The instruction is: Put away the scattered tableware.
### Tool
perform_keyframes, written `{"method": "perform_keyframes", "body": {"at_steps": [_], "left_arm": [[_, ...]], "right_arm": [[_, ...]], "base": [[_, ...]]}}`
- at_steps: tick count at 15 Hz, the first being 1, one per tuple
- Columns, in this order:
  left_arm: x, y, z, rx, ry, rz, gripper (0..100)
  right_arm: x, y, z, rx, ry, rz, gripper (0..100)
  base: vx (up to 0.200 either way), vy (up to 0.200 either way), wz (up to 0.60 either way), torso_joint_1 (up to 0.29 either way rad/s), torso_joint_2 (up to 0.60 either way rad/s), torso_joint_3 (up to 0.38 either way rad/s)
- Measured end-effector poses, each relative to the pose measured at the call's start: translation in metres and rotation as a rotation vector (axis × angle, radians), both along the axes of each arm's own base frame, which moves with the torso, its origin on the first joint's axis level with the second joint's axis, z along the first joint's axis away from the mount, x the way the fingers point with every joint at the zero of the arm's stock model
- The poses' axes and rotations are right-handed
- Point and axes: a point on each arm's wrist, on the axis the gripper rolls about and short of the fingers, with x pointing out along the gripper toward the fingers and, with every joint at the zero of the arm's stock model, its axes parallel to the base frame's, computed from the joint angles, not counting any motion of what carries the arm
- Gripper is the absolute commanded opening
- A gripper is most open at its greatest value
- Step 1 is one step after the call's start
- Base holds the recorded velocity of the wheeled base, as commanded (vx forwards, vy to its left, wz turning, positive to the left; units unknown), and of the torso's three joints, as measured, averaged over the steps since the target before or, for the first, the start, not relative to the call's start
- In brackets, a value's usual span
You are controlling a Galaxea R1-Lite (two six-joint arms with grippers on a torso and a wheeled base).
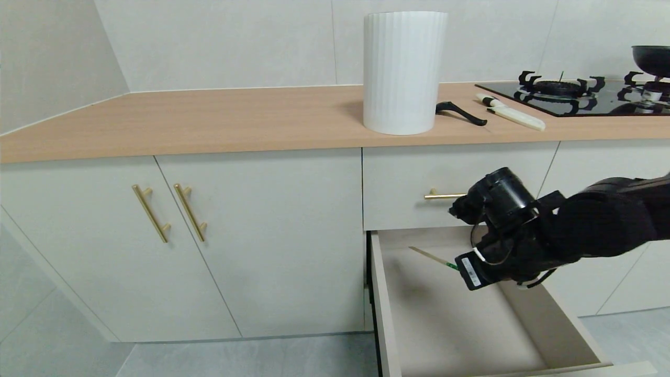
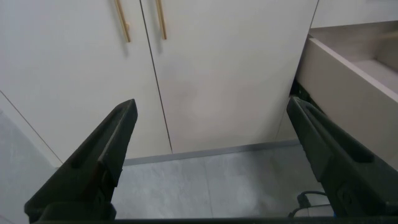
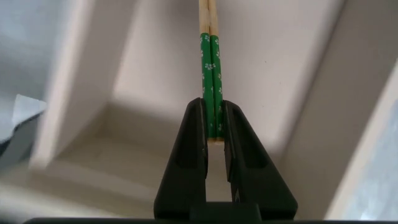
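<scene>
The right gripper [image 1: 463, 267] reaches over an open drawer [image 1: 379, 293] below a wooden counter [image 1: 209, 120], its jaws pinched narrow on a pair of chopsticks [image 1: 432, 257]. A small white label [image 1: 471, 272] sits on the gripper's black body, and its print is too small to read. In the right wrist view the gripper [image 3: 214, 124] clamps the chopsticks [image 3: 210, 62] at their thick ends, and the two sticks lie side by side, touching. They are pale wood, with a bright green band dotted with tiny white marks where the fingers [image 3: 193, 143] hold them. The sticks point down and away from the gripper towards the back of the pale drawer. Whether their tips touch its floor cannot be told. The left gripper [image 2: 214, 162] hangs low with its jaws spread wide and nothing between them, facing pale cabinet doors with gold handles [image 2: 124, 22], beside the drawer's side wall [image 2: 354, 62]. On the counter stand a tall white ribbed canister [image 1: 403, 73], a black-handled tool [image 1: 460, 112] and a cream knife [image 1: 510, 116], near a black hob [image 1: 576, 97] with a dark pan [image 1: 651, 57].
</scene>
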Motion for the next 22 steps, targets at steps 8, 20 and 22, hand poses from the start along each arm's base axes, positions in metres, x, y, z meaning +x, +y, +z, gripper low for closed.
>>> {"method": "perform_keyframes", "body": {"at_steps": [8, 20, 22], "left_arm": [[0.000, 0.000, 0.000, 0.000, 0.000, 0.000, 100], [0.000, 0.000, 0.000, 0.000, 0.000, 0.000, 100], [0.000, 0.000, 0.000, 0.000, -0.001, 0.000, 100]], "right_arm": [[0.054, 0.027, -0.065, 0.033, -0.010, -0.133, 0], [0.046, 0.053, -0.110, -0.002, 0.067, -0.083, 0], [0.042, 0.062, -0.127, -0.031, 0.101, -0.061, 0]], "base": [[0.000, 0.000, 0.00, 0.000, 0.00, 0.000], [0.000, 0.000, 0.00, 0.000, 0.00, 0.000], [0.000, 0.000, 0.00, 0.000, 0.00, 0.000]]}}
